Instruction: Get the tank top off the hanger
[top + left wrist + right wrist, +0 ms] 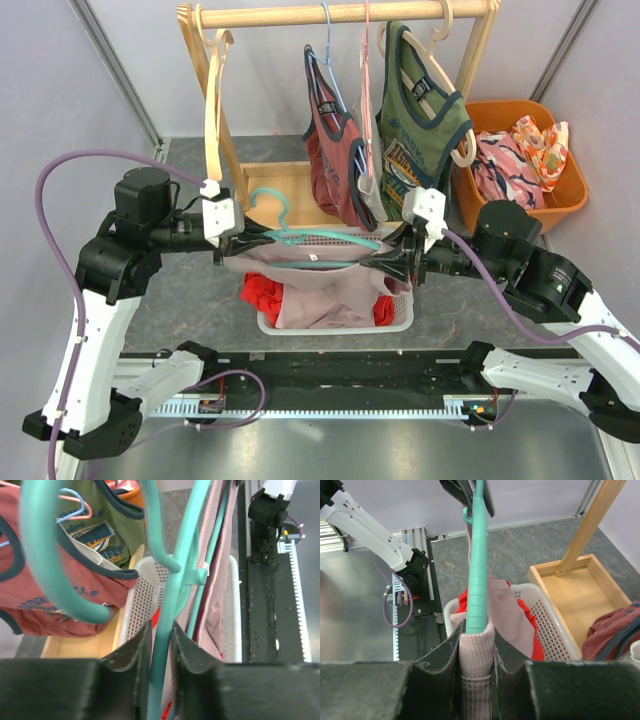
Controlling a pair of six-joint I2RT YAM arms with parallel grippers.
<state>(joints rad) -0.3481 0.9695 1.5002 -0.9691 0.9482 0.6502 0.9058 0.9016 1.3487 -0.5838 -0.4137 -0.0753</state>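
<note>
Two tools (234, 248) (390, 262) at opposite hanger (300, 238) ends

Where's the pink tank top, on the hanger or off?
On: the pink tank top drapes from the teal hanger, one shoulder pinched by the right hand.

hanger (478, 580): teal plastic, smooth, slight gloss.
tank top (477, 672): pale pink cloth, ribbed knit at strap, matt.
jaws: black, matt, faintly grainy.
basket (555, 625): white plastic, perforated walls, smooth rim.
rack rail (340, 13): pale bare wood, matt; rack base tray (580, 587) same wood, grain showing.
bin (565, 190): orange plastic, glossy.
green top (425, 110) on rail: soft cloth, printed, matt.
floor (520, 555): grey, speckled, rough, matt.
bench (400, 445): grey metal, dull sheen.
arm shells (90, 350): white plastic, glossy.
</note>
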